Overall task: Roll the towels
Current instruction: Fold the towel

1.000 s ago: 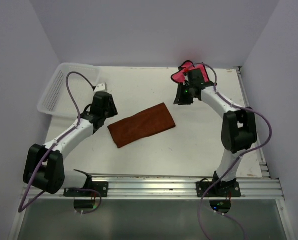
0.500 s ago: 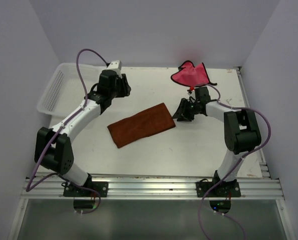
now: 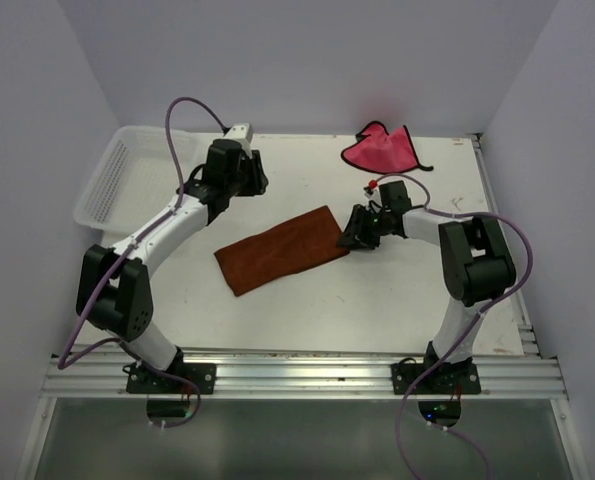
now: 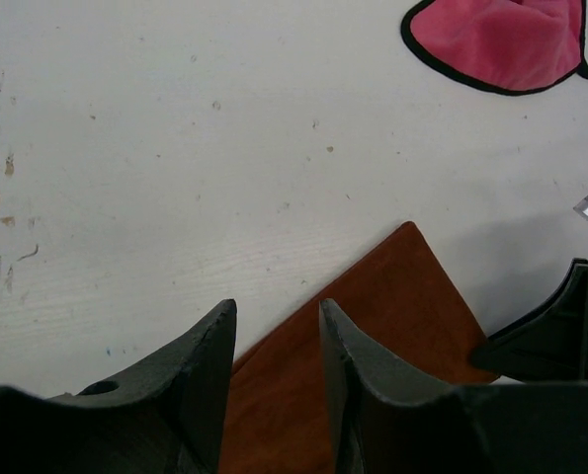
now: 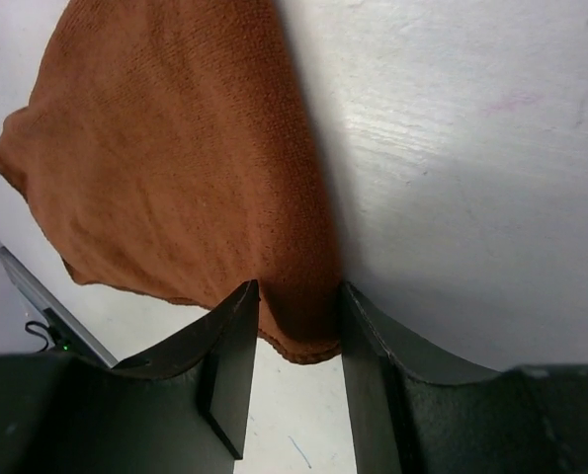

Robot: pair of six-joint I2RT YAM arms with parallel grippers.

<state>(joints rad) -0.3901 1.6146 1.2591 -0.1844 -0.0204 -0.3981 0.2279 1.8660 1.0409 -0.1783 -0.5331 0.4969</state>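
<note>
A rust-orange towel (image 3: 282, 250) lies flat and slanted in the middle of the table. A pink towel (image 3: 382, 150) with dark edging lies spread at the back right. My right gripper (image 3: 351, 233) is low at the orange towel's right corner. In the right wrist view its jaws (image 5: 298, 296) stand open astride that corner of the orange towel (image 5: 175, 158). My left gripper (image 3: 249, 180) hovers behind the orange towel, open and empty. The left wrist view shows its fingers (image 4: 279, 311) over the orange towel's (image 4: 382, 316) far edge, with the pink towel (image 4: 501, 39) beyond.
A white mesh basket (image 3: 117, 180) stands at the back left corner. White walls close in the table on three sides. A metal rail (image 3: 297, 370) runs along the near edge by the arm bases.
My right gripper has let go of the pink towel at the back and come down to the orange towel's right corner. My left arm has swung from the towel's left end to behind it.
</note>
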